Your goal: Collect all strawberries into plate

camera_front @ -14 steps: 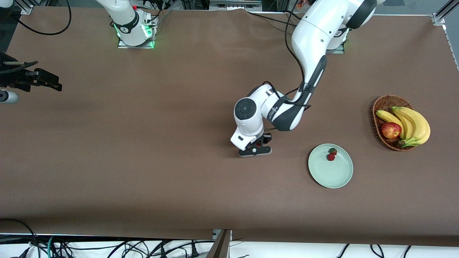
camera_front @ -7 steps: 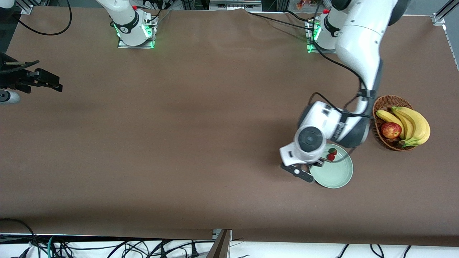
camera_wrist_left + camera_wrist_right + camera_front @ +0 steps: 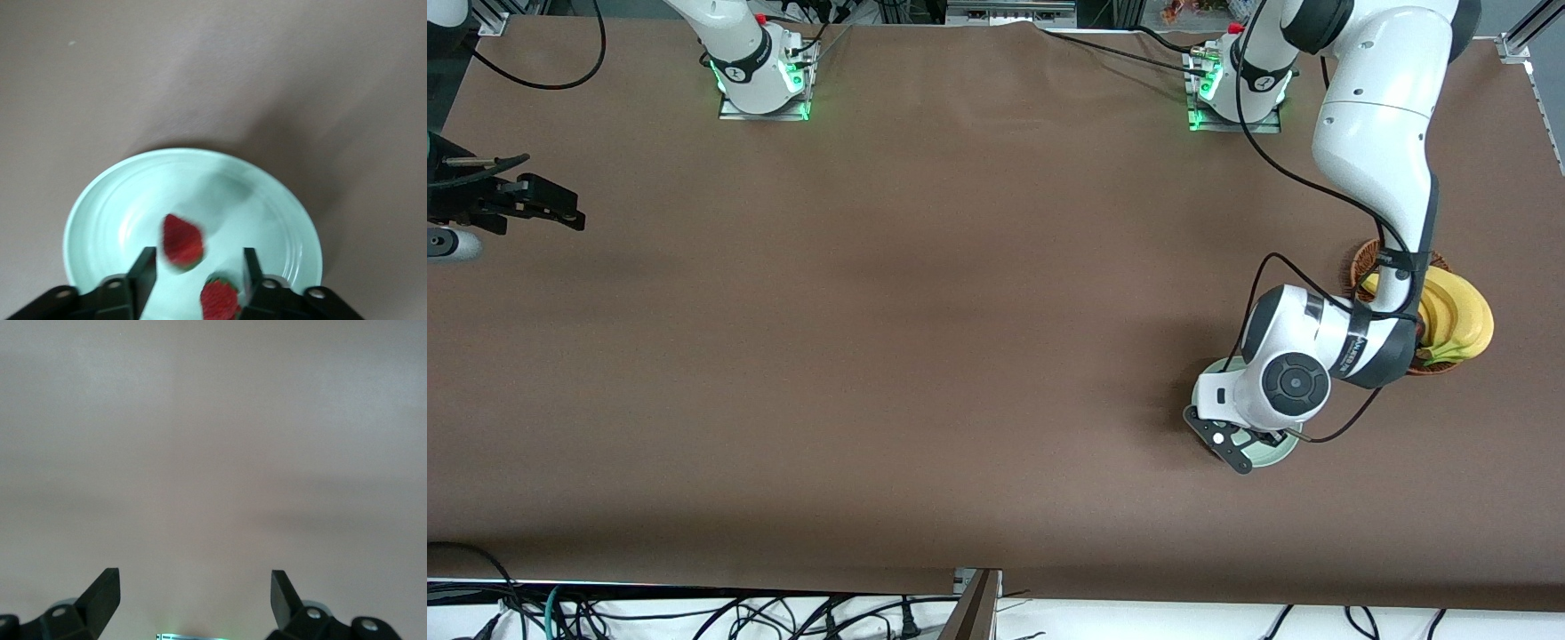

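The brown worktop carries a round pale mint-green plate, low in the front view toward the left arm's end. The left gripper hangs over it, fingers spread. Two small red green-capped strawberries show within its rim; I cannot see a third. It is best to rise straight up without nudging the rim. The right gripper, also spread, waits at its own end.

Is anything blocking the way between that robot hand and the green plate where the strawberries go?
Nothing visible. The left gripper hangs open over the plate, with only two strawberries showing between its fingers.
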